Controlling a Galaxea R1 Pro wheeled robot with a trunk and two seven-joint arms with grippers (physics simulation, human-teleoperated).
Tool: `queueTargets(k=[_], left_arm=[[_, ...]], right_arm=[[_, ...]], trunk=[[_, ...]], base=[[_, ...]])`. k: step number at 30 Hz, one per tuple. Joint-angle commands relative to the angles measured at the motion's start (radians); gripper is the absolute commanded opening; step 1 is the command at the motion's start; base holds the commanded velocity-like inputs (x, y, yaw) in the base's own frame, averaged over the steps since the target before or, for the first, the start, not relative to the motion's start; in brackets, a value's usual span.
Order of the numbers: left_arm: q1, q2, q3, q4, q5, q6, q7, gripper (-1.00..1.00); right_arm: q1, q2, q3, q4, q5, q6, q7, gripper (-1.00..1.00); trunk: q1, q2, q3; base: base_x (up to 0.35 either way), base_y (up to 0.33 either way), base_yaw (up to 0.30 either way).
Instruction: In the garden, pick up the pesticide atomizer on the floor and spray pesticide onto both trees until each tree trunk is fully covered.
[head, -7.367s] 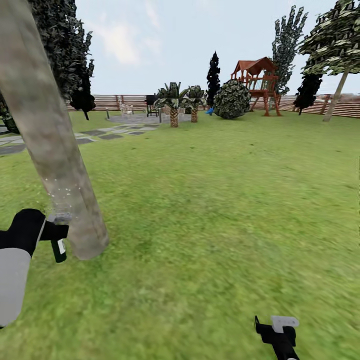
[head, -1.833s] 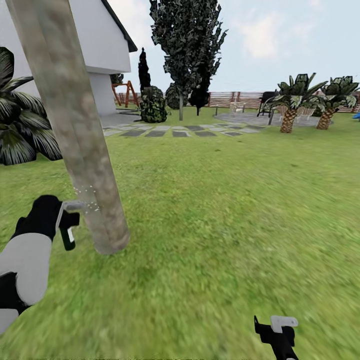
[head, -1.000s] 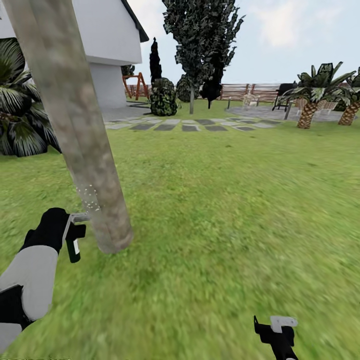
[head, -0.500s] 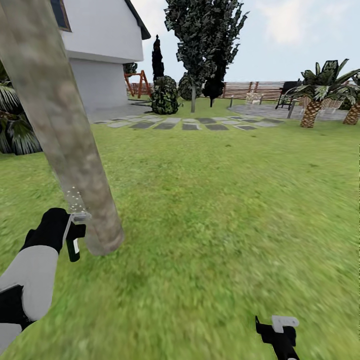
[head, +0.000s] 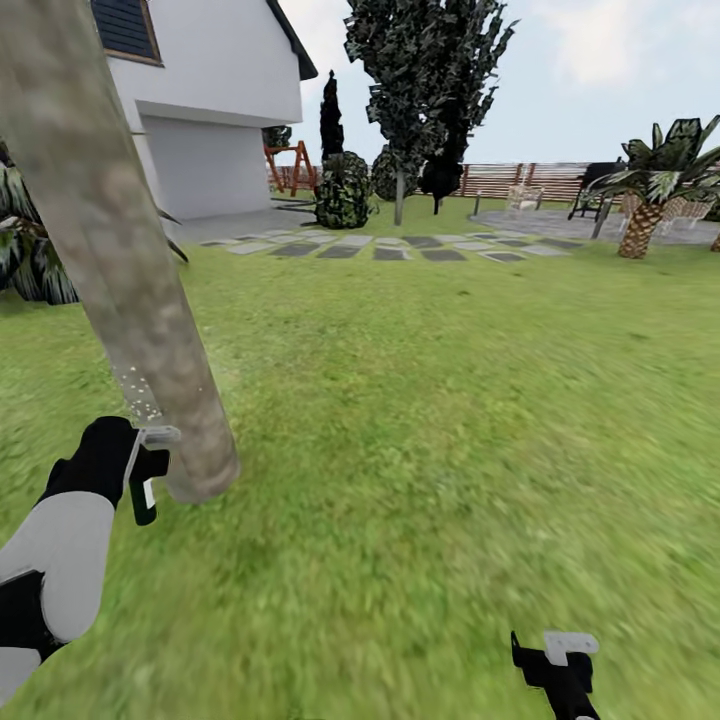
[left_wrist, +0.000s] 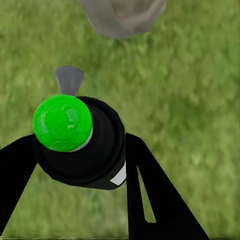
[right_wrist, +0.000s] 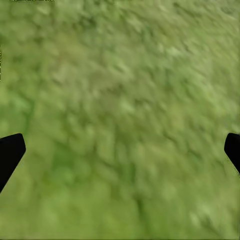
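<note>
A thick, pale mottled tree trunk (head: 130, 290) leans across the left of the head view, and its base (left_wrist: 122, 17) also shows in the left wrist view. My left gripper (head: 128, 468) is shut on the pesticide atomizer (head: 145, 492), a dark green bottle with a pale label. Its grey spray head (head: 158, 435) points toward the trunk, with a clear gap between them. A haze of whitish pesticide specks (head: 135, 390) hangs on the trunk just above the nozzle. The left wrist view shows the atomizer (left_wrist: 82, 150) end-on between the black fingers (left_wrist: 150, 195). My right gripper (head: 552, 655) hangs open over grass (right_wrist: 120, 120).
Green lawn (head: 450, 400) stretches ahead and to the right. A white house (head: 210, 110) stands at the back left, with grey stepping slabs (head: 390, 250), dark trees (head: 420, 80), a palm (head: 650, 180) and the slat fence (head: 500, 180) behind. Broad-leaved plants (head: 30, 250) sit behind the trunk.
The camera has moved around the trunk, bringing the house further into view. My left gripper still holds the atomizer at the trunk base, and specks still show there. The right arm is unchanged.
</note>
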Motion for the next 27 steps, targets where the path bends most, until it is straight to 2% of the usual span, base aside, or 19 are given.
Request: queueTargets(k=[1,6,22,27], left_arm=[[-0.001,-0.001,0.004,0.000,-0.011,0.002,-0.009,-1.00],[0.005,0.000,0.004,-0.001,-0.010,0.002,-0.009,-1.00],[0.005,-0.002,0.004,-0.002,-0.009,0.002,-0.009,-1.00],[0.005,-0.002,0.004,-0.003,-0.009,0.002,-0.009,-1.00]], right_arm=[[-0.001,0.000,-0.004,0.001,0.011,-0.003,-0.006,1.00],[-0.001,0.001,-0.004,0.001,0.011,-0.003,-0.006,1.00],[-0.001,0.001,-0.004,0.001,0.011,-0.003,-0.006,1.00],[-0.001,0.001,-0.004,0.001,0.011,-0.003,-0.006,1.00]], trunk=[[0.000,0.000,-0.001],[0.000,0.000,-0.001],[0.000,0.000,-0.001],[0.000,0.000,-0.001]], base=[[0.027,-0.277,0.276],[0.117,-0.273,0.241],[0.222,-0.202,0.015],[0.104,-0.260,0.249]])
